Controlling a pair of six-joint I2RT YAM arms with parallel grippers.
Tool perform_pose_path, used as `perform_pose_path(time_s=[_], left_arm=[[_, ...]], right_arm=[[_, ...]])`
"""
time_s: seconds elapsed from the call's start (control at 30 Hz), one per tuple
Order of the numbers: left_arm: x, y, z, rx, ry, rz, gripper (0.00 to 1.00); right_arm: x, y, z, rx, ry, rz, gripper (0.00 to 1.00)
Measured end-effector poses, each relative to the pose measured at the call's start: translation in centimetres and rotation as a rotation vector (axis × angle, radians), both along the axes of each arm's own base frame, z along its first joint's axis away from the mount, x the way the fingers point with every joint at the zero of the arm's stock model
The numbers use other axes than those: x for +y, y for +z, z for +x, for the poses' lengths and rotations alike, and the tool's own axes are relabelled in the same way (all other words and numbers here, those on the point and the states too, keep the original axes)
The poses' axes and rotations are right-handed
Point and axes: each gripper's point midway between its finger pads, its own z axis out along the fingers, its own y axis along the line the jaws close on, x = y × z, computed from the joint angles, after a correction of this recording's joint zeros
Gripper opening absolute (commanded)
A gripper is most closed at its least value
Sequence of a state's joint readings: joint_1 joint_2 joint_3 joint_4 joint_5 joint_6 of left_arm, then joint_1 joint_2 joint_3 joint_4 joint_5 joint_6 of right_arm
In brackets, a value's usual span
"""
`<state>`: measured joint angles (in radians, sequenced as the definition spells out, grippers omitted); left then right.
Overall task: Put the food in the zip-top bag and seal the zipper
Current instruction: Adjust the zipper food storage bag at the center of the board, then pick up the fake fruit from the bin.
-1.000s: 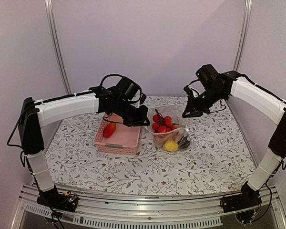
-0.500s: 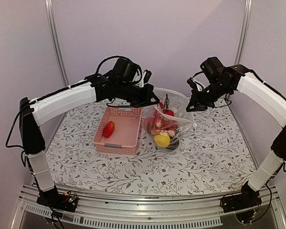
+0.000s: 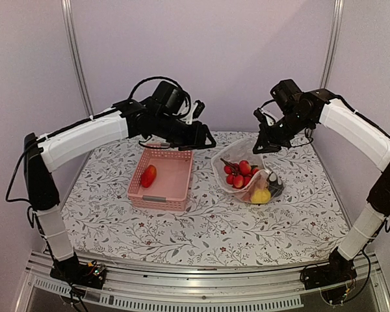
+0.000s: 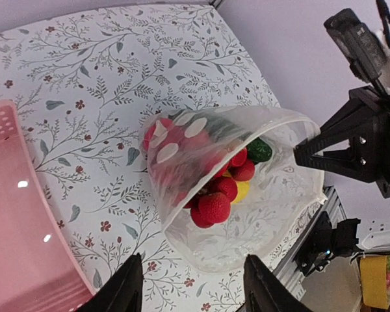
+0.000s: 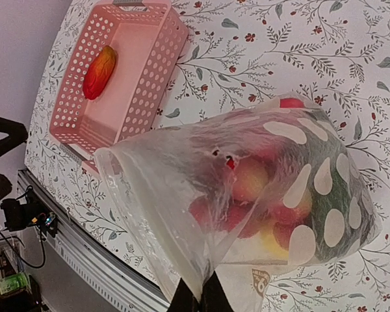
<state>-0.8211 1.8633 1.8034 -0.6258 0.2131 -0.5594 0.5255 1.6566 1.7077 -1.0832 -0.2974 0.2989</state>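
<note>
The zip-top bag (image 3: 246, 170), clear with white dots, rests on the table right of centre. It holds food: red round ones (image 3: 240, 174), a yellow one (image 3: 260, 195) and a dark one (image 3: 273, 185). My right gripper (image 3: 260, 148) is shut on the bag's mouth edge (image 5: 198, 300) and holds that side up. The mouth gapes, and the zipper (image 5: 142, 218) runs along its rim, unpressed. My left gripper (image 3: 205, 138) hovers open just left of the bag (image 4: 234, 175), with nothing between its fingers (image 4: 125, 289). A red-orange pepper (image 3: 149, 175) lies in the pink basket (image 3: 175, 195).
The pink slotted basket (image 5: 153, 52) stands left of the bag, close to it, with the pepper (image 5: 99, 71) inside. The flowered cloth (image 3: 201, 227) covers the table. A metal rail (image 3: 201, 273) runs along the near edge, and walls close off the back and sides.
My left gripper has let go of the bag's mouth and opened. The bag has dropped and swung to the right, now hanging from the right gripper alone.
</note>
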Motion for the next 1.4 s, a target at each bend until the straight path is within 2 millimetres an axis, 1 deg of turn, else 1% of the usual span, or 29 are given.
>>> perform_pose_path(time_s=[0.07, 0.13, 0.2, 0.23, 0.27, 0.33, 0.4, 0.47, 0.53, 0.63, 0.83, 0.97, 1.17, 1.3, 1.4], left_arm=[[1.9, 0.4, -0.3, -0.028, 0.022, 0.028, 0.57], [4.4, 0.6, -0.6, -0.044, 0.061, 0.055, 0.57], [6.9, 0.5, -0.3, -0.043, 0.109, 0.07, 0.57], [8.5, 0.3, 0.2, -0.037, 0.143, 0.081, 0.57], [10.2, -0.1, 1.0, -0.026, 0.184, 0.095, 0.57], [12.9, -1.4, 2.6, -0.002, 0.253, 0.13, 0.57], [15.7, -3.8, 3.9, 0.048, 0.323, 0.189, 0.58], [17.4, -6.0, 4.7, 0.09, 0.359, 0.246, 0.6], [18.1, -7.9, 5.0, 0.118, 0.359, 0.302, 0.63], [18.2, -10.5, 5.2, 0.152, 0.326, 0.392, 0.72], [18.7, -13.4, 7.9, 0.143, 0.311, 0.563, 0.74], [19.7, -15.1, 9.6, 0.125, 0.326, 0.676, 0.74], [20.7, -18.5, 10.3, 0.153, 0.337, 0.79, 0.72], [21.4, -20.2, 10.1, 0.18, 0.346, 0.838, 0.73], [21.7, -20.8, 9.9, 0.195, 0.356, 0.858, 0.73]], right_arm=[[0.1, -0.4, 0.2, 0.01, 0.001, -0.006, 0.0], [0.4, -0.8, 0.6, 0.016, 0.001, -0.01, 0.0], [0.6, -1.1, 0.9, 0.021, 0.002, -0.011, 0.0], [0.6, -1.2, 1.0, 0.023, 0.003, -0.012, 0.0], [0.7, -1.2, 1.0, 0.025, 0.004, -0.011, 0.0], [0.7, -1.2, 1.0, 0.025, 0.005, -0.011, 0.0], [0.7, -1.2, 1.0, 0.024, 0.007, -0.008, 0.0], [0.8, -1.2, 1.0, 0.024, 0.01, -0.004, 0.0], [0.8, -1.2, 1.0, 0.024, 0.011, -0.003, 0.0], [0.9, -1.4, 0.9, 0.027, 0.013, 0.0, 0.0], [0.9, -2.2, 0.5, 0.046, 0.018, 0.002, 0.0], [0.8, -1.9, 0.4, 0.042, 0.015, 0.005, 0.0], [0.4, -0.9, -0.2, 0.021, 0.014, 0.016, 0.0], [0.4, -0.8, -0.3, 0.022, 0.01, 0.017, 0.0], [0.2, -1.1, -0.5, 0.032, 0.003, 0.016, 0.0]])
